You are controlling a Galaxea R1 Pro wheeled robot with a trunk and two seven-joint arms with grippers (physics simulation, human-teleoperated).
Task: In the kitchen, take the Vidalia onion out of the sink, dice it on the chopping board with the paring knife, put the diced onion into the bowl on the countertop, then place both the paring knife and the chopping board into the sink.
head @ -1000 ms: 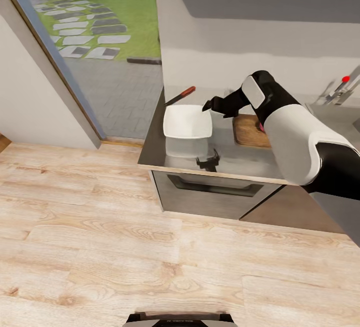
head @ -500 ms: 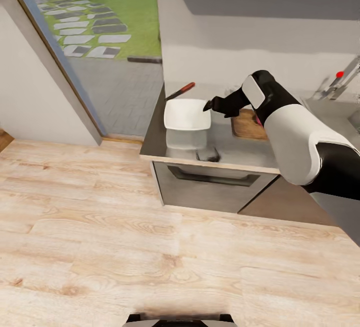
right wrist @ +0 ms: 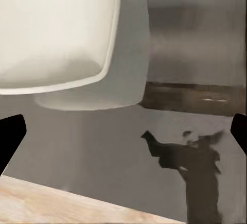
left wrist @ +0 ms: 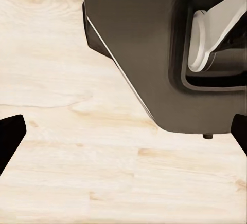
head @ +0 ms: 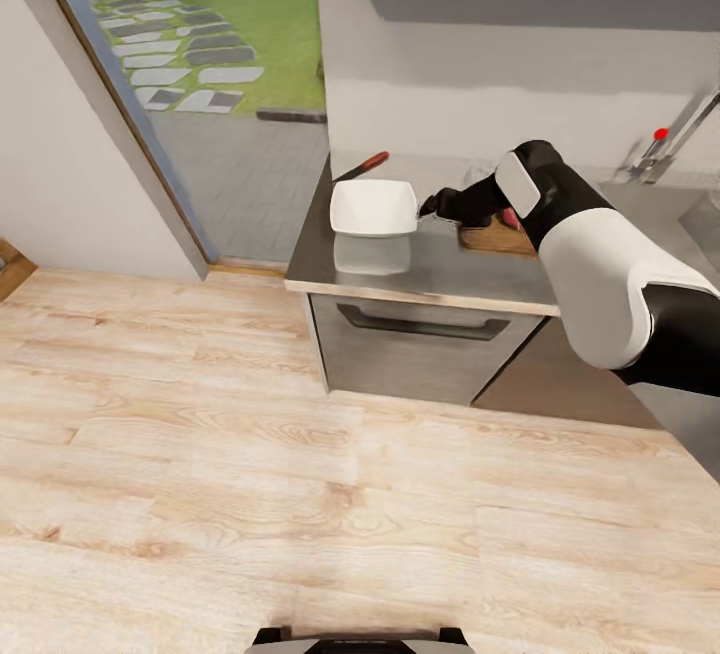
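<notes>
The white bowl [head: 373, 207] sits on the steel countertop [head: 440, 269], and in the right wrist view the bowl [right wrist: 51, 29] looks empty. Behind it lies the paring knife [head: 362, 166] with a red handle. My right gripper [head: 430, 205] hovers just right of the bowl's rim; in its wrist view the gripper [right wrist: 123, 134] is open with nothing between the fingertips [right wrist: 10, 136]. The wooden chopping board [head: 490, 236] lies partly behind my right arm. The onion is hidden. My left gripper [left wrist: 123, 134] hangs open over the wooden floor.
A faucet [head: 660, 146] with a red knob and the sink's edge [head: 700, 219] are at the far right. An oven front [head: 415, 339] sits under the counter. A glass door [head: 150, 104] to the garden stands at the left. Wooden floor [head: 250, 474] spreads before the counter.
The whole view has shifted: the camera has pulled back from the counter. My right gripper stays by the bowl's right rim, a little further off it than before.
</notes>
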